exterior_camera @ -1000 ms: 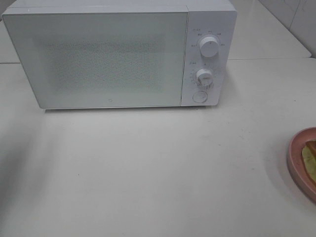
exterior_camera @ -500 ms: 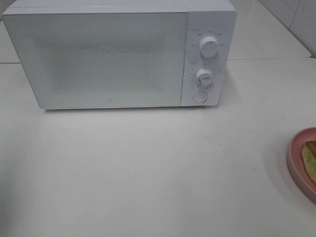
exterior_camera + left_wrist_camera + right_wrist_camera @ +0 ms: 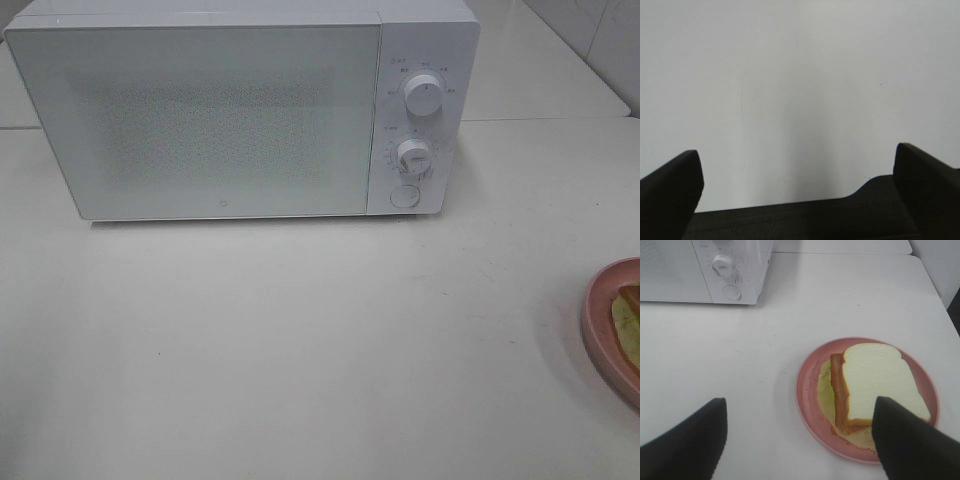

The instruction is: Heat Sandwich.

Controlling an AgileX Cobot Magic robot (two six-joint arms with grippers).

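Sandwich (image 3: 875, 387): white bread on top, tan crust, reddish-brown meat, pale yellow-green layer beneath. Lies on pink plate (image 3: 807, 390), under right gripper (image 3: 800, 440), jaws spread, empty. Left gripper (image 3: 800, 192) spread, empty.

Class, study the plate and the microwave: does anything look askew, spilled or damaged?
Only slightly: the sandwich layers are misaligned, with meat and pale filling sticking out past the top bread onto the pink plate. The microwave is shut and intact.

High camera faces the microwave (image 3: 240, 115) front from above; right wrist camera shares it and the plate (image 3: 807, 390); left wrist camera looks down on bare table (image 3: 800, 90).
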